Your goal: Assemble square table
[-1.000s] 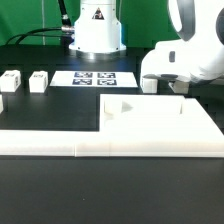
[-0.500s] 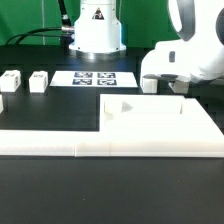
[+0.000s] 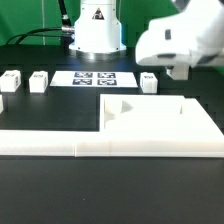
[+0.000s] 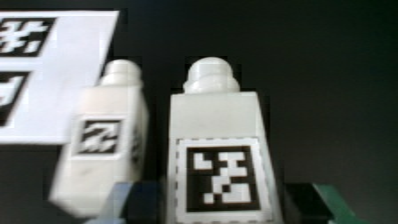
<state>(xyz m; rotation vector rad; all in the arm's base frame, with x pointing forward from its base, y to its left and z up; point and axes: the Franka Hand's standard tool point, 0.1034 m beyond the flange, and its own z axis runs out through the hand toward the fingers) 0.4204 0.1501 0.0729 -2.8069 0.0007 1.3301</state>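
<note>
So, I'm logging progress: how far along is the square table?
Done: no leg clearly attached to the tabletop yet. In hand: the gripper seems closed on one leg post. Left: mounting it, its neighbour and the two posts at the exterior view's left.

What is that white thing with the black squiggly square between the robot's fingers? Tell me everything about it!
It is a leg post: a white, plastic-looking block with a rounded peg on one end and a black-and-white tag on its face. The gripper is closed on its two sides. A second leg post sits close beside it; whether they touch is unclear.
</note>
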